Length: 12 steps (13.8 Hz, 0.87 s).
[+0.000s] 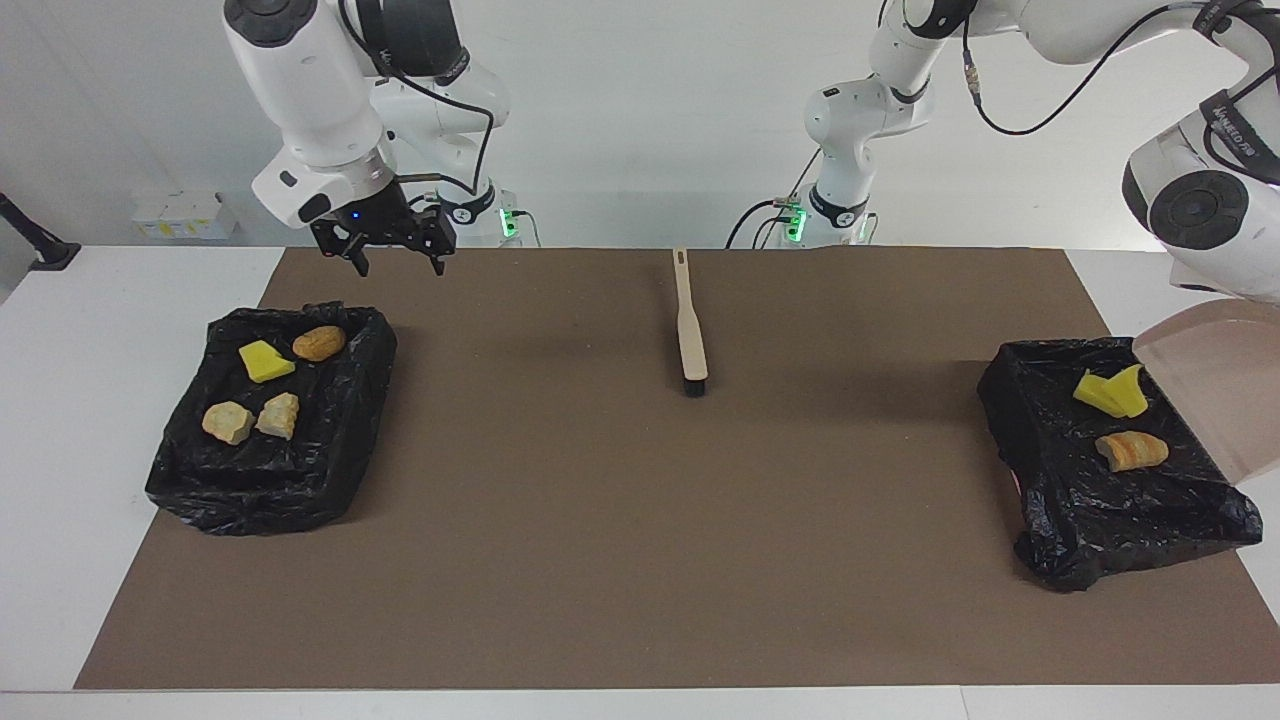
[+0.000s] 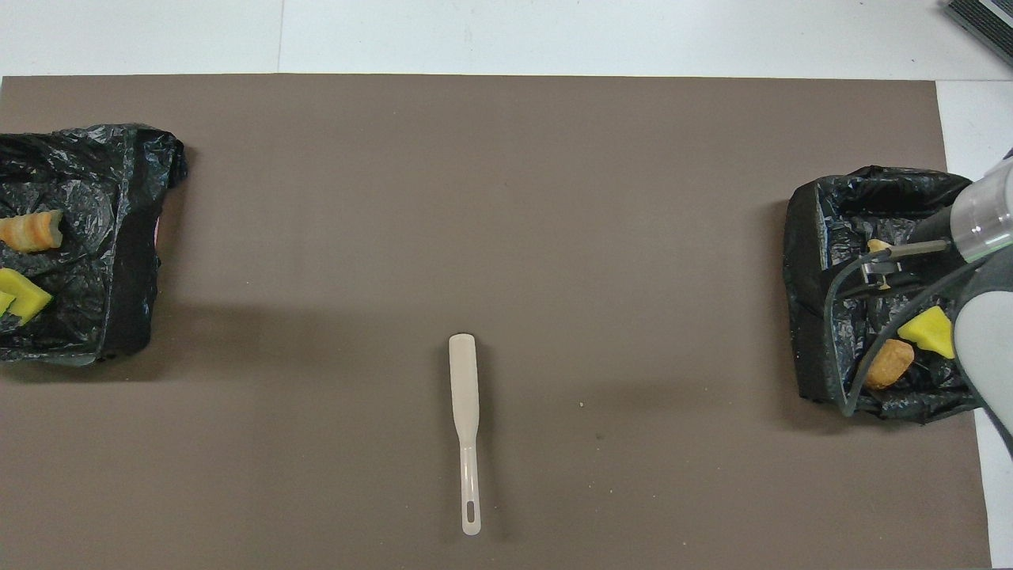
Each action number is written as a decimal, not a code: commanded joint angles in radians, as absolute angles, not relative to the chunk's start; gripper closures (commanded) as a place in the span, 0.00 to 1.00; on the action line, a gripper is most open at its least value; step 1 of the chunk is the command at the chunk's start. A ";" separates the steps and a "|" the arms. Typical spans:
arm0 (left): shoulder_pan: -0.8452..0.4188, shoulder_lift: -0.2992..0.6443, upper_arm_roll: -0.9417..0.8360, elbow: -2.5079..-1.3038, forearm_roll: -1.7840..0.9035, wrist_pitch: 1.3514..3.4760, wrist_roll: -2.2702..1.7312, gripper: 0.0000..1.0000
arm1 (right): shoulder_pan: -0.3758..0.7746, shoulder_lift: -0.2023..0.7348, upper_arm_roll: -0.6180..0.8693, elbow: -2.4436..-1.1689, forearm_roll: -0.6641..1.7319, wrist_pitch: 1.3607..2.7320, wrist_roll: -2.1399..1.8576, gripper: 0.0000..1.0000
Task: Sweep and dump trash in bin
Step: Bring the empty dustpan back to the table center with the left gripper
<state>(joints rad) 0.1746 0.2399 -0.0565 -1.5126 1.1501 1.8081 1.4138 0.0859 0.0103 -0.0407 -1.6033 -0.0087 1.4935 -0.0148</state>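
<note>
Looks near done. No trash (image 1: 265, 361) seen on the mat: four scraps in mid-left bin (image 1: 330, 490), three in mid-right bin (image 1: 1080, 540). Brush (image 1: 690, 330) lying top centre. Right gripper (image 1: 394, 262) upper left, fingers apart, empty. Left gripper off frame, clamped on tilted dustpan (image 1: 1215, 390) — only parking left.
</note>
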 commanded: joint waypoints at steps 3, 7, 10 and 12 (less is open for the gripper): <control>0.132 0.232 -0.051 -1.511 0.973 1.813 1.391 1.00 | 0.055 -0.021 -0.037 -1.646 -0.006 1.525 -0.051 0.00; 0.092 0.235 -0.051 -1.512 0.668 1.842 1.297 1.00 | 0.055 -0.032 -0.035 -1.664 0.002 1.526 -0.040 0.00; 0.017 0.236 -0.051 -1.520 0.494 1.829 1.154 1.00 | 0.057 -0.051 -0.035 -1.695 0.002 1.560 -0.046 0.00; -0.046 0.253 -0.051 -1.540 0.436 1.821 0.955 1.00 | 0.057 -0.041 -0.034 -1.680 -0.002 1.562 -0.041 0.00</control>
<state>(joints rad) 0.0177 0.2444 -0.0662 -1.5197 0.4888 1.8269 1.1091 0.0702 -0.0157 -0.0438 -1.6486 -0.0071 1.5345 -0.0208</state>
